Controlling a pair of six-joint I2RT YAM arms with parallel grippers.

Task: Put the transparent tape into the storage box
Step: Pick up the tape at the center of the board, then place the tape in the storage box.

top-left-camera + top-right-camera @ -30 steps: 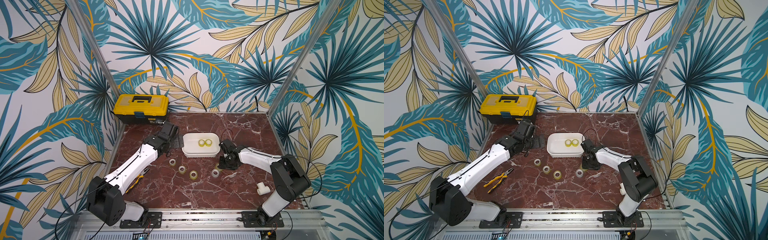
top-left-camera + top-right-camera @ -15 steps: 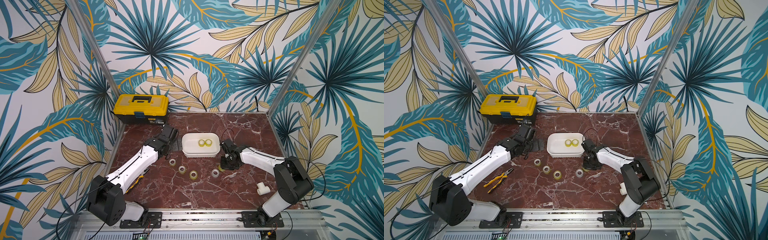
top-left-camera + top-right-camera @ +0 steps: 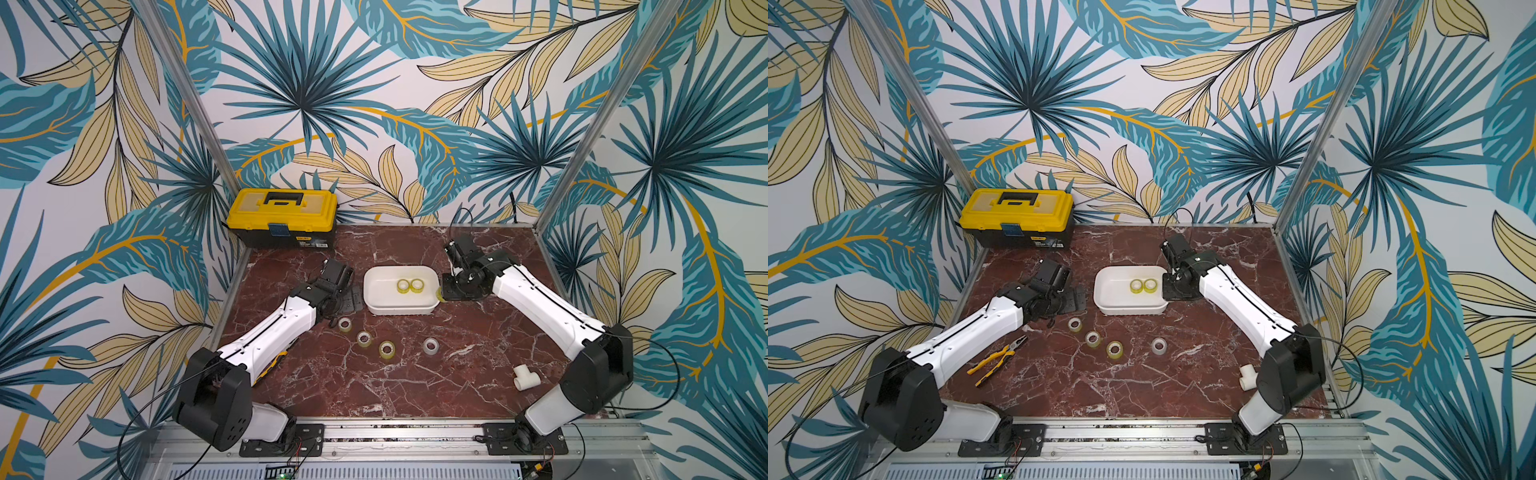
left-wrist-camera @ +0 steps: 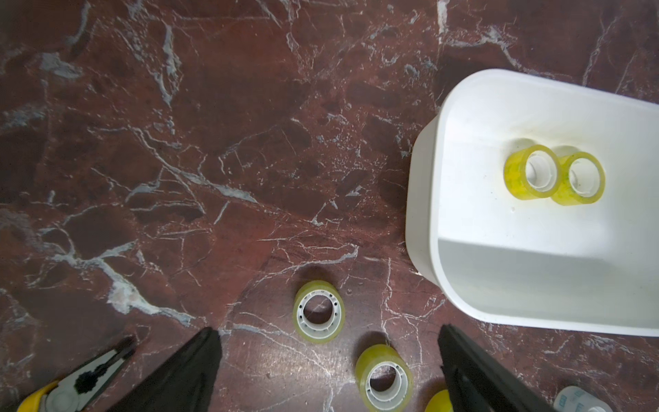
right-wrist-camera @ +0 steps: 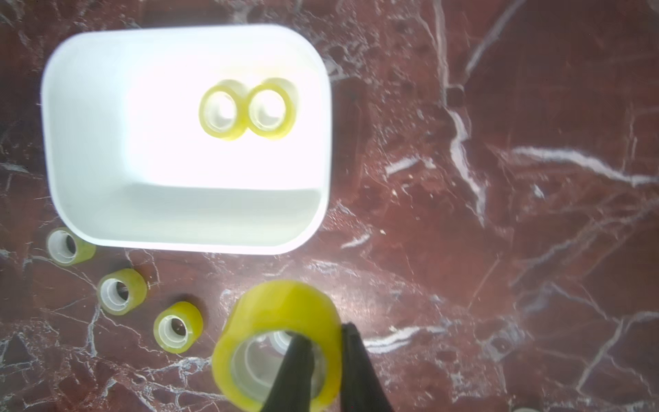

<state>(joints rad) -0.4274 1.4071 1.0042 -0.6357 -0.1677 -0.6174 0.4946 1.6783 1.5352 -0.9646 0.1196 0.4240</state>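
Lifted off table [image 3: 415, 386]: roll [image 5: 281, 303], wall pinched by right gripper [image 5: 322, 337] beside box [image 5: 178, 228]; left gripper [image 4: 327, 331] wide apart, empty.

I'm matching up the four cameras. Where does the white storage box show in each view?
Top view: storage box just below picture centre.
Top view: storage box below centre, slightly left.
Left wrist: storage box partly cut off by the frame.
Right wrist: storage box whole, beyond the held roll.
Shared landmark: two side-by-side tape rolls inside it.
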